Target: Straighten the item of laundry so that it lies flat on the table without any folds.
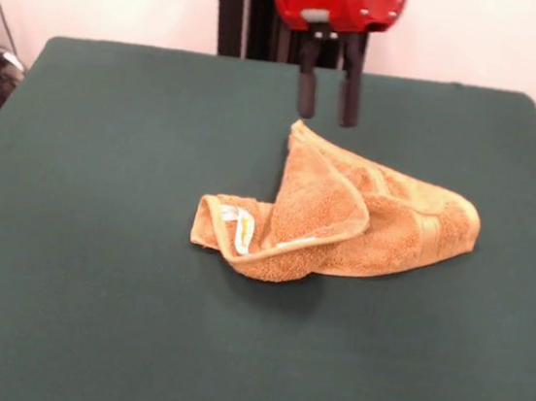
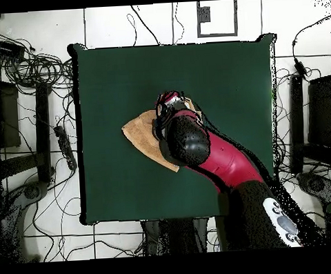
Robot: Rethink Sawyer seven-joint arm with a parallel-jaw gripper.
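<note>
The orange-tan terry towel (image 1: 344, 215) lies crumpled and folded over itself near the middle of the dark green table (image 1: 97, 238). One corner stands up toward the far side, and a white label (image 1: 237, 226) shows at its left end. My gripper (image 1: 326, 98) hangs open and empty high above the towel, with its two black fingers (image 1: 306, 88) apart. In the overhead view the arm (image 2: 218, 160) covers most of the towel (image 2: 140, 133), and the gripper (image 2: 168, 104) sits over its middle.
The green table (image 2: 110, 83) stretches wide on all sides of the towel. Cables and equipment lie on the floor beyond the table's left edge (image 2: 35, 101) and right edge (image 2: 305, 107). The robot's black pedestal (image 1: 231, 5) stands at the far side.
</note>
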